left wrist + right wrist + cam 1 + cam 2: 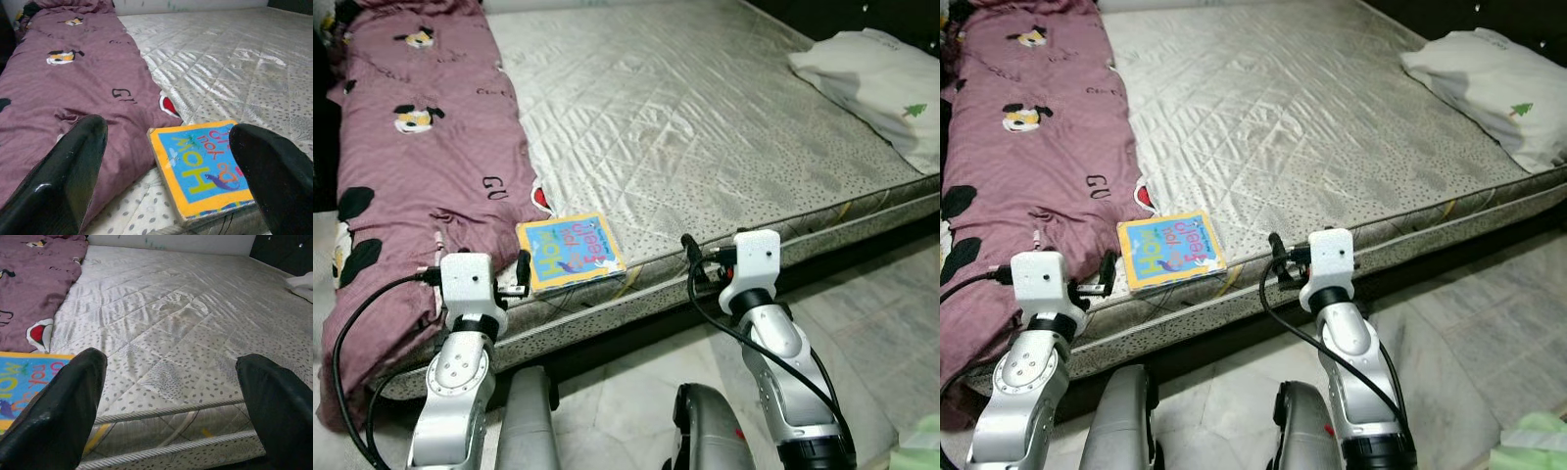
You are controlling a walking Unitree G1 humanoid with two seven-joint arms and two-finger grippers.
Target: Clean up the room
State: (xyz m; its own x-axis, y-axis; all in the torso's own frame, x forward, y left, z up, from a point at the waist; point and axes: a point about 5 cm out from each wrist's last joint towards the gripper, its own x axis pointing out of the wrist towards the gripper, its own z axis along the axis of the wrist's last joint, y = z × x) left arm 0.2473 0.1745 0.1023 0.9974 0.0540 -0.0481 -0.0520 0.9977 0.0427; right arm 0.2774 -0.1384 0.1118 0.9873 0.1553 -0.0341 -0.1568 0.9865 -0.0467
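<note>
Picture book (571, 253) flat on mattress (705, 108) edge, beside maroon blanket (421, 147). Left gripper (168, 161) fingers spread, just short of book. Right gripper (171, 396) fingers spread at mattress edge

Pillow (876, 83) cut off at right edge; green item (918, 450) in corner too cropped to ID.

Mauve cartoon-print blanket (421, 147), blue/yellow-edged book (570, 252), grey quilted dotted mattress (705, 117).
</note>
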